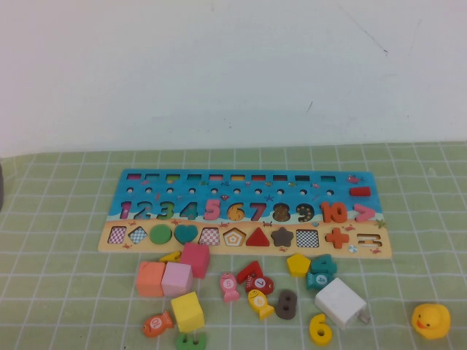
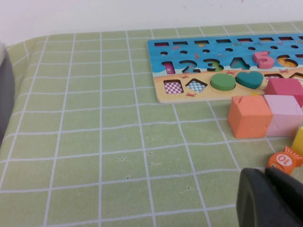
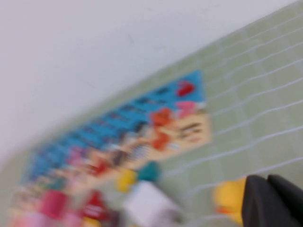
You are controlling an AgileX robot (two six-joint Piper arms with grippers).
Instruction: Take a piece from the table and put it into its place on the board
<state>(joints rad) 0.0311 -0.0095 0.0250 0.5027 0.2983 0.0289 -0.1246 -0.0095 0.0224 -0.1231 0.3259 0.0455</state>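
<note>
The yellow numeral 6 [image 1: 319, 328] lies flat on the green grid cloth [image 1: 66, 219] near the front edge, to the right of the loose pile. The long board [image 1: 244, 211] lies behind the pile, and its 6 recess [image 1: 236, 212] looks unfilled. Neither arm shows in the high view. My left gripper [image 2: 266, 176] is shut and empty, well above the cloth beside an orange fish marked 10 [image 2: 284, 160]. My right gripper [image 3: 268, 179] is shut and empty, next to a yellow duck [image 3: 229, 196]. The 6 does not show in either wrist view.
Loose pieces lie in front of the board: orange [image 1: 149, 278], pink [image 1: 176, 278] and yellow [image 1: 187, 311] cubes, numbered fish, a yellow pentagon [image 1: 298, 264] and a white block [image 1: 341, 302] beside the 6. A rubber duck [image 1: 430, 319] sits at the front right.
</note>
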